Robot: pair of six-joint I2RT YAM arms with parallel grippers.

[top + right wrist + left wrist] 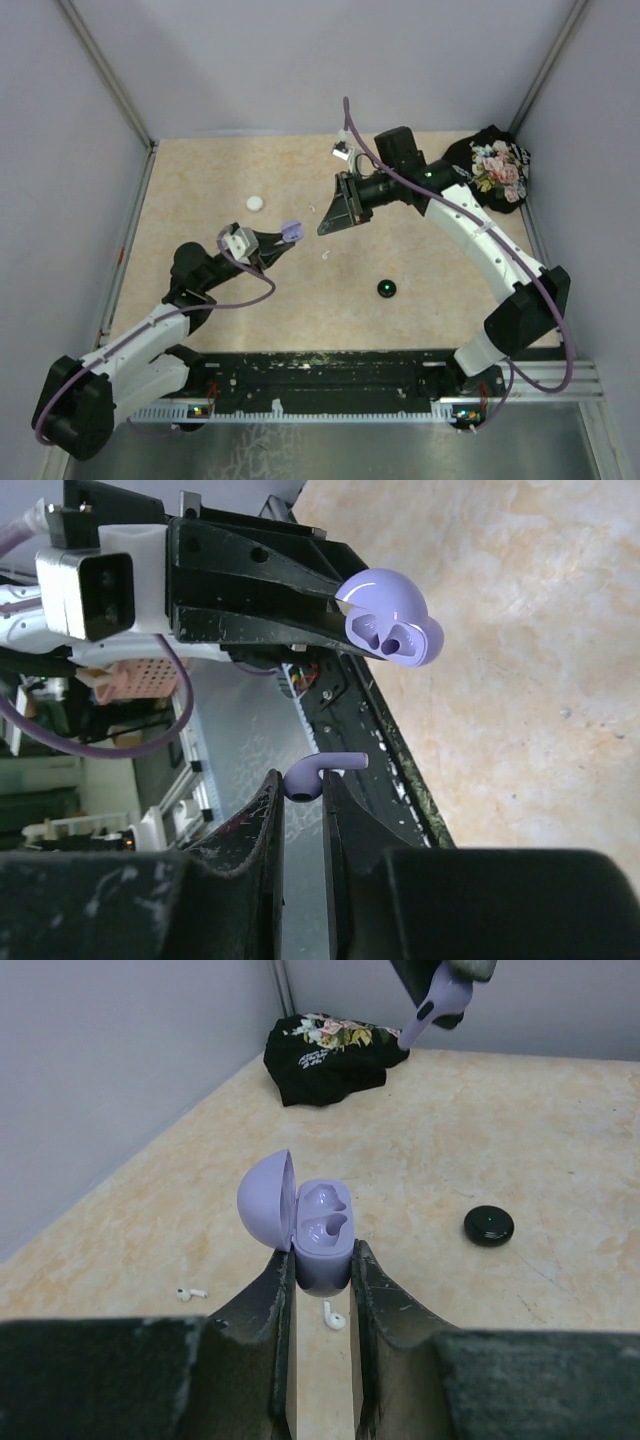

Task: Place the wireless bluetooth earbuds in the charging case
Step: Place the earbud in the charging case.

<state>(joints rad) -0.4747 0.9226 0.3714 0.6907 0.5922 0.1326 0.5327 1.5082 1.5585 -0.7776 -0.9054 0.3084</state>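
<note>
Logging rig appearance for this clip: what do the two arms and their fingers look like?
The left arm and right arm both have white link shells and black joint housings. A lavender cable loops along each. A white connector block sits at the left wrist. The fingers are black, flat-sided, and scuffed with pale scratches.

A beige, marbled counter (200, 190) sits boxed in on three sides by plain pale grey-lavender walls (300, 60) joined by metal corner posts (105, 70), under soft, even light.
</note>
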